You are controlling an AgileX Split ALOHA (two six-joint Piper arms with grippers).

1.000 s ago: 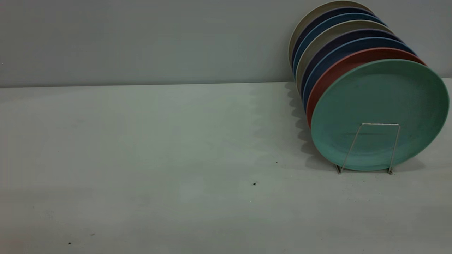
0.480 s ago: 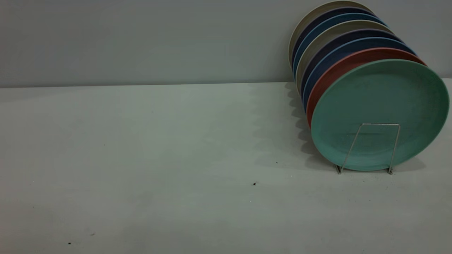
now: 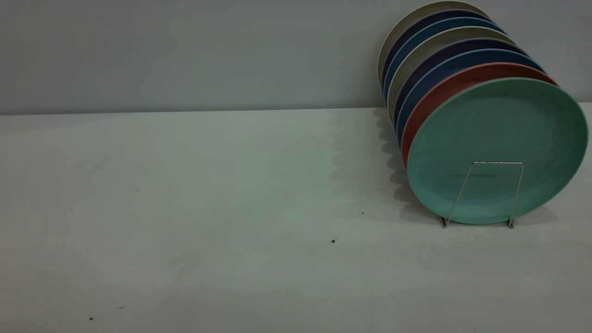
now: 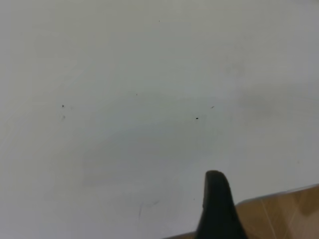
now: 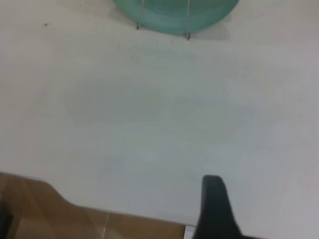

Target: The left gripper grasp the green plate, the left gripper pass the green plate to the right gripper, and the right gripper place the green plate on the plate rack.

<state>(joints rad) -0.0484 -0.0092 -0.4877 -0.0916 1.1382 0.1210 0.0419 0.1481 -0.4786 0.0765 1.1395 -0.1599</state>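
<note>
The green plate (image 3: 497, 138) stands upright at the front of a row of plates, leaning behind the front loop of the plate rack (image 3: 497, 162). Its lower edge (image 5: 174, 15) and the rack's wire legs (image 5: 188, 25) also show in the right wrist view. Neither gripper appears in the exterior view. Only a black tip of my left gripper (image 4: 215, 199) shows, over bare table near the table's edge. Only a black tip of my right gripper (image 5: 213, 199) shows, over the table some way in front of the rack. Neither holds anything that I can see.
Behind the green plate stand a salmon-pink plate (image 3: 444, 88), blue plates (image 3: 428, 76) and beige plates (image 3: 407, 25). The grey table (image 3: 208, 208) has a wall behind it. Brown floor (image 4: 279, 214) shows past the table's edge, also in the right wrist view (image 5: 60, 214).
</note>
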